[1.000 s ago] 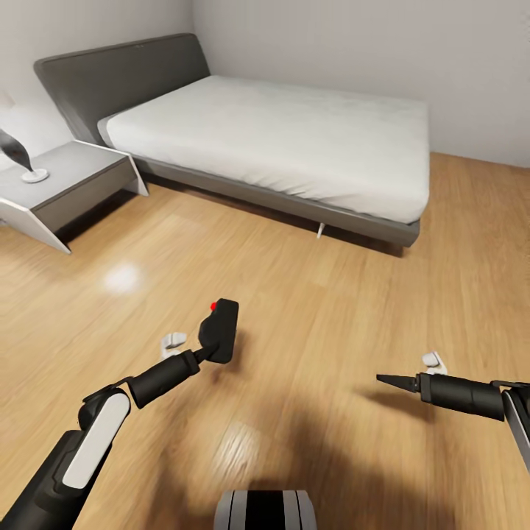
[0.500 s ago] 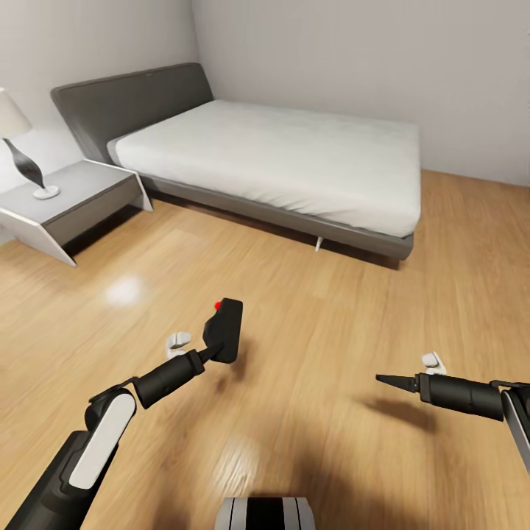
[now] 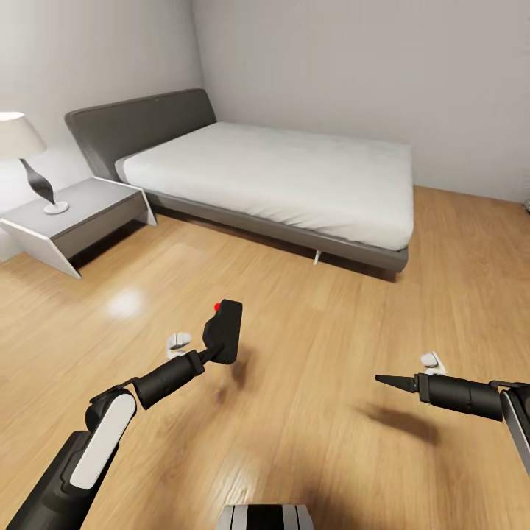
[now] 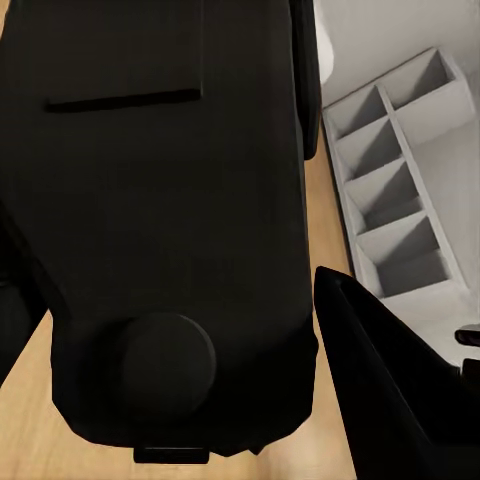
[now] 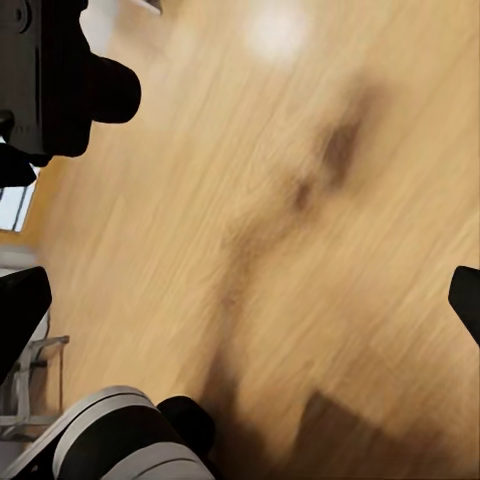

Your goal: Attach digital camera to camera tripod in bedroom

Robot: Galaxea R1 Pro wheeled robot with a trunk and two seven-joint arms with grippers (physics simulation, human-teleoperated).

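The digital camera [image 3: 224,329], a small black box with a red dot on top, hangs above the wood floor at the middle left of the head view. My left gripper [image 3: 218,341] is shut on it from below. Its black body takes up most of the left wrist view [image 4: 170,200], with one dark finger [image 4: 400,400] beside it. The right wrist view catches it too [image 5: 45,80]. My right gripper [image 3: 386,380] hovers over bare floor at the right, open and holding nothing. The camera tripod is out of view.
A grey bed [image 3: 243,221] with a white mattress stands ahead against the far wall. To its left sits a grey nightstand [image 3: 81,213] bearing a lamp [image 3: 29,162]. A grey shelf unit [image 4: 400,190] appears in the left wrist view. Light wood floor [image 3: 316,324] stretches between me and the bed.
The whole head view has shifted: bed and nightstand sit lower and further right, and more wall and the lamp shade show. Both arms hold their pose, the camera still gripped.
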